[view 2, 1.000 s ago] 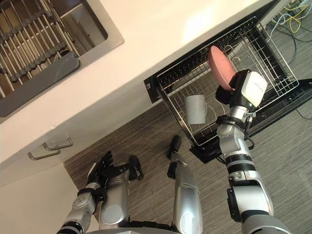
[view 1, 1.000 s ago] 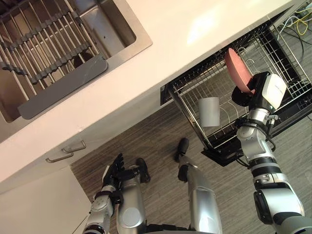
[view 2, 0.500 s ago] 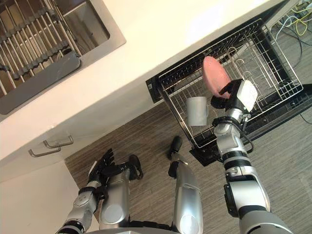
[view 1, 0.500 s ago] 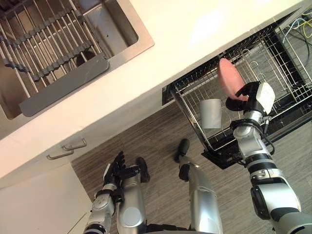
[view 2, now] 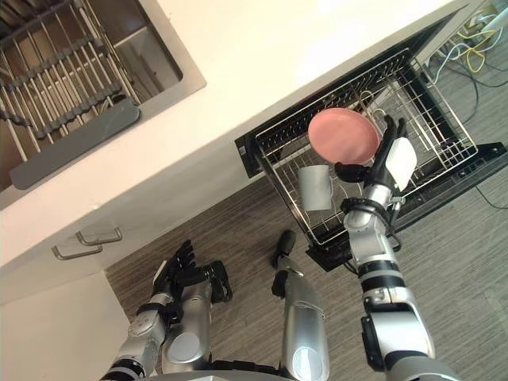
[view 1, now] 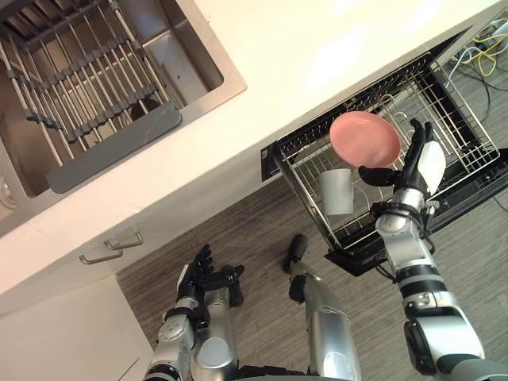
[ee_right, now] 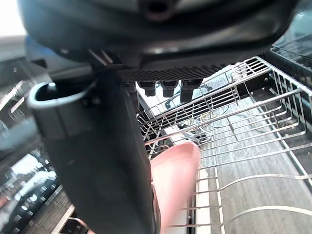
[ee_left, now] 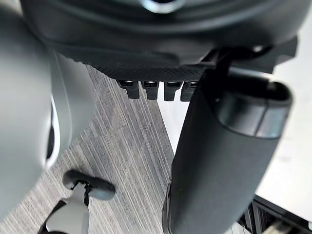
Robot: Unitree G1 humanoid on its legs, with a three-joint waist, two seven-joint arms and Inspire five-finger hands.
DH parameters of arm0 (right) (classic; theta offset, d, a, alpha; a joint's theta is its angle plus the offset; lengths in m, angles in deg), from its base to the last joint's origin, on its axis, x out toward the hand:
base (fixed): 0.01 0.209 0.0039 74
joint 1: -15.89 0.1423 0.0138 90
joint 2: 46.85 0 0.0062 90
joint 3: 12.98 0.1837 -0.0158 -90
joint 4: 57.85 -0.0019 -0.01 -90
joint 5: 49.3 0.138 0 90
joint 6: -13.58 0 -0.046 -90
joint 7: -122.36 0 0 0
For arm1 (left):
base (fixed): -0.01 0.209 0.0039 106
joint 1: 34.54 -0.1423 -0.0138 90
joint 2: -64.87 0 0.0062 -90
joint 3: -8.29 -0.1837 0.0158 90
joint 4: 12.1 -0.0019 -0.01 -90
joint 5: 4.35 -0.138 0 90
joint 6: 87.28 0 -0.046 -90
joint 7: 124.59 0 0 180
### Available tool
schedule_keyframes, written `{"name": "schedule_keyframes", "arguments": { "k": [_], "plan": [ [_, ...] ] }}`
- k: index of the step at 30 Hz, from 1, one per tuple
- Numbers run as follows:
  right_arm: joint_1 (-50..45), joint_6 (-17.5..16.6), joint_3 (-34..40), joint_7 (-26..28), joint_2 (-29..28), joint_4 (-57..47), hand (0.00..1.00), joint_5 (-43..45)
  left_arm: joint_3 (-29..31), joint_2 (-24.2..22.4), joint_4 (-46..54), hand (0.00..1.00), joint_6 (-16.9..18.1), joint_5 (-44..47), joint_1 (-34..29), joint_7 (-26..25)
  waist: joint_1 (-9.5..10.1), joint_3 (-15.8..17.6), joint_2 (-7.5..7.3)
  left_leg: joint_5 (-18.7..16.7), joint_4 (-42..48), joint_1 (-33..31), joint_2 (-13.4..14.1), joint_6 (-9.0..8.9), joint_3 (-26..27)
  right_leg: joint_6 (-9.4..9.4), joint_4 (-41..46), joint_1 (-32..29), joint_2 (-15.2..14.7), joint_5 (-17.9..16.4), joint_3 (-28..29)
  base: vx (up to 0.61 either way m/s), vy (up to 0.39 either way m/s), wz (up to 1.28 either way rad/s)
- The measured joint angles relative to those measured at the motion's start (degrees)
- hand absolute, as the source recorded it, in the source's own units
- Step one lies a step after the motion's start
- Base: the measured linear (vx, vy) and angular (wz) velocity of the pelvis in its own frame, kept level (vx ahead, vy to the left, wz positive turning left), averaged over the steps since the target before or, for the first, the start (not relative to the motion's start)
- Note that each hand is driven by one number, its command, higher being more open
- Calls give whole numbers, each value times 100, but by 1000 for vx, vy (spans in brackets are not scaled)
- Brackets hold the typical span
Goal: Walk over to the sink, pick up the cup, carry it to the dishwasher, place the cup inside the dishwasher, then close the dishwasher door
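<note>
A grey-white cup [view 1: 336, 191] stands in the pulled-out wire rack [view 1: 452, 127] of the dishwasher, at its near left side. A round pink plate [view 1: 363, 139] lies tilted in the rack just behind the cup, its face turned up toward me. My right hand [view 1: 417, 159] is open right beside the plate, fingers straight and thumb reaching under the plate's rim; the right wrist view has the plate [ee_right: 175, 180] next to the thumb [ee_right: 97, 161]. My left hand [view 1: 197, 274] hangs low over the floor, open and holding nothing.
The pale counter [view 1: 317, 55] runs across above the rack. A steel sink [view 1: 198, 40] with a slatted grid and a grey bar lies at the upper left. Cabinet handles [view 1: 111, 246] sit below it. Loose cables [view 1: 484, 40] lie past the dishwasher.
My right hand has gone from curled on the pink plate to open. The plate has swung from edge-on to face up and shifted left, above the cup. The left hand stays low.
</note>
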Motion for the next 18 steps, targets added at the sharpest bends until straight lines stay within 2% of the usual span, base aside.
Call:
{"name": "schedule_keyframes", "arguments": {
  "k": [7, 13, 18],
  "plan": [
    [-1214, 45, 193, 67, -306, -1026, 100, -79, -65, 8, -291, 100, -30, -82, -199, 72, -256, -343, -101, 151, -607, 597, -273, 33, 118, 154, -905, 718, 42, 405, 81, 60, 60, -3],
    [-2450, -12, 493, 82, -639, -2203, 100, -350, -12, 100, -490, 100, -43, -264, -640, -30, -418, -1005, -225, 155, -1042, 1181, -540, 39, 335, 335, -1750, 1408, 18, 793, 284, 40, 153, -14],
    [-2986, -444, 1085, 80, -1041, -2774, 100, -332, 223, 98, -770, 100, 1, -474, -939, -55, -465, -1356, -245, 157, -1359, 1648, -636, 43, 532, 394, -1757, 1641, 10, 756, 492, 45, 101, -18]
  ]
}}
